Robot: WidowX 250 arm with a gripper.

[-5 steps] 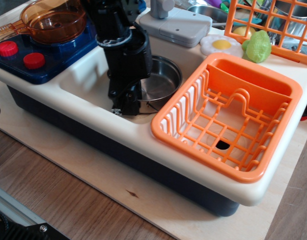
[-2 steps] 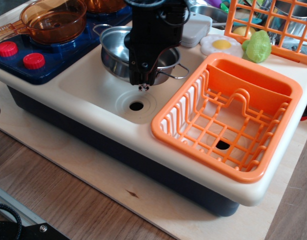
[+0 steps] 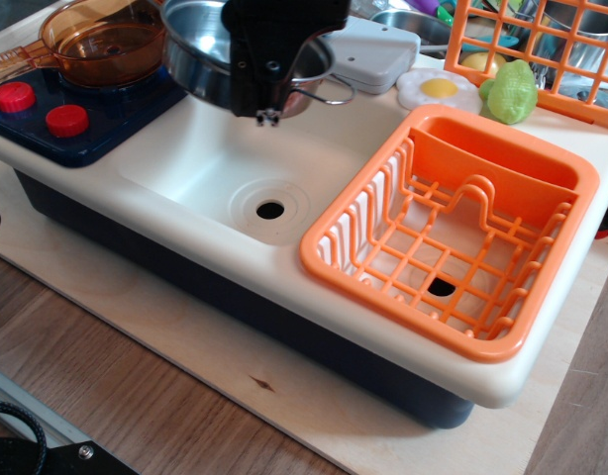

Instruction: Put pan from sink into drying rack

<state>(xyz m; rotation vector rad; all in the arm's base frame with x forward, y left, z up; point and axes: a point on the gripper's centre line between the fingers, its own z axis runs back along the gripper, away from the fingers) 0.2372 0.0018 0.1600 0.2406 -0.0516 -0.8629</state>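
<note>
My black gripper [image 3: 267, 115] is shut on the near rim of the shiny steel pan [image 3: 200, 54] and holds it in the air, well above the back of the cream-white sink [image 3: 210, 163]. The pan hangs roughly level, and one wire loop handle [image 3: 329, 91] sticks out to the right. The sink basin is bare, with its round drain hole [image 3: 270, 210] showing. The bright orange drying rack [image 3: 453, 223] sits to the right of the sink, with nothing in it.
An amber-orange pot [image 3: 106, 40] stands on the blue stove [image 3: 76, 109] at the back left, beside red knobs [image 3: 66, 120]. A grey faucet base [image 3: 368, 49], a toy fried egg [image 3: 438, 89], a green toy [image 3: 510, 91] and a flat orange wire grid [image 3: 542, 45] lie behind the rack.
My gripper closed on the pan's rim in the sink, lifted it out, and has carried it higher and a little to the left. The basin now lies bare.
</note>
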